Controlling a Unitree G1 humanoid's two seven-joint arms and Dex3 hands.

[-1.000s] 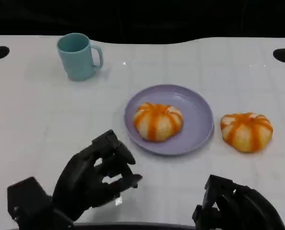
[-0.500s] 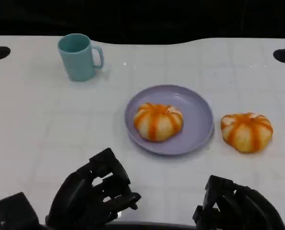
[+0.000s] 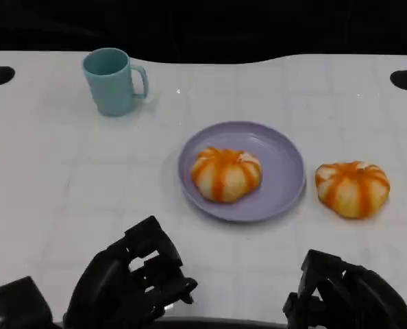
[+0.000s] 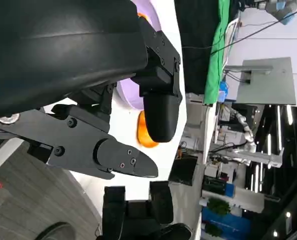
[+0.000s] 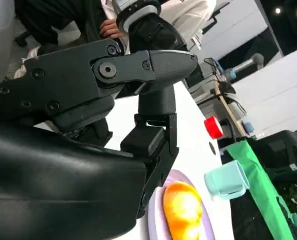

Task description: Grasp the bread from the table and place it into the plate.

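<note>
At the near edge of the white table (image 3: 66,199), the left hand (image 3: 131,284) sits at near left with fingers curled inward around nothing, and the right hand (image 3: 344,298) sits at near right, its fingers bunched and holding nothing as far as the head view shows (their tips are cut off by the frame edge). Farther out, the loose bread (image 3: 352,188) lies on the table directly beyond the right hand and just right of the plate (image 3: 282,154); it is round, with no evident long axis, so the right hand is judged the nearer one for the grasp. The lavender plate, at centre, already contains a second, similar bun (image 3: 225,173). At far left stands a teal mug (image 3: 111,81), upright, its contents not visible.
</note>
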